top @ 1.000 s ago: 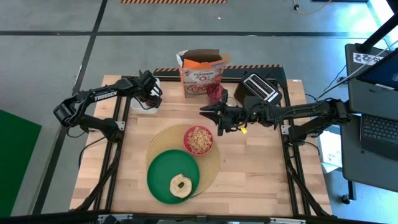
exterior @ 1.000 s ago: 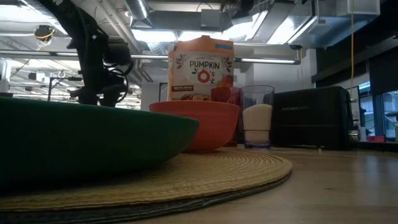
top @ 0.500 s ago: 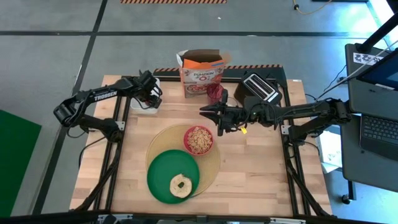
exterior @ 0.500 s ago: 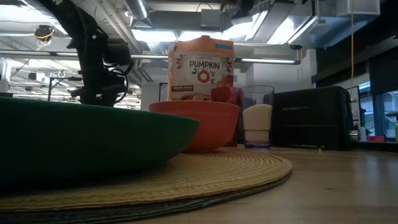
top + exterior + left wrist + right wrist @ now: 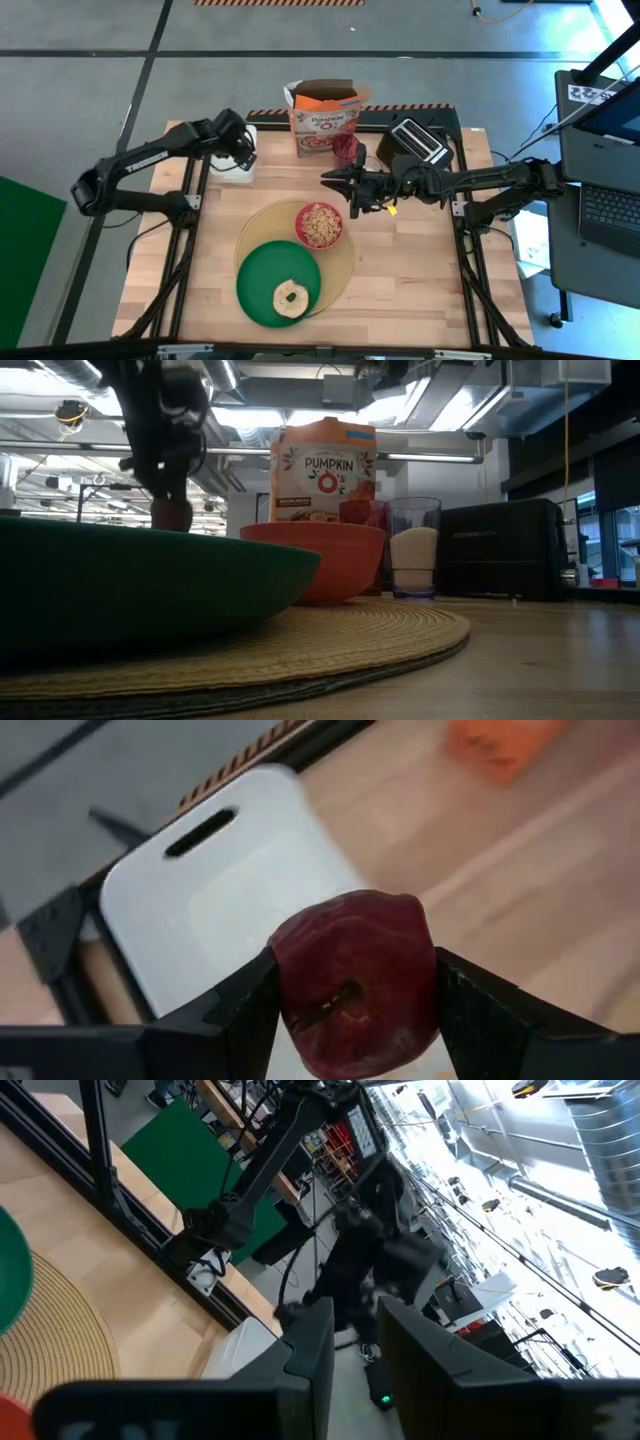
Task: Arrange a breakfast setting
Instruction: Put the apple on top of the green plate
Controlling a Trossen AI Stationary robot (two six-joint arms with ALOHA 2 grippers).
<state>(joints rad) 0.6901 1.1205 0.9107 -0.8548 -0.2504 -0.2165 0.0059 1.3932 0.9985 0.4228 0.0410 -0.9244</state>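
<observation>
The left gripper (image 5: 352,1020) hangs above the white cutting board (image 5: 200,910) at the table's far left corner, its two fingers clamped on the small dark-red fruit (image 5: 355,982), which is off the board and in the air. The step in hand looks like carrying that fruit to the setting; the next move would call for a swing across to the round tan placemat (image 5: 340,262) and a gentle release near the large green plate (image 5: 258,282) with its bread ring (image 5: 291,297), or beside the red bowl (image 5: 320,225) of cereal. The right gripper (image 5: 330,178) waits over the far middle of the table, just past the bowl, its fingers drawn close with a slim gap and nothing seen between them, though the angle is poor. On the pale wooden table (image 5: 420,270) stand a cereal box (image 5: 325,120), a black toaster (image 5: 418,142) and a glass (image 5: 414,548) with white contents. Pipes and ceiling lights fill the workshop behind.
</observation>
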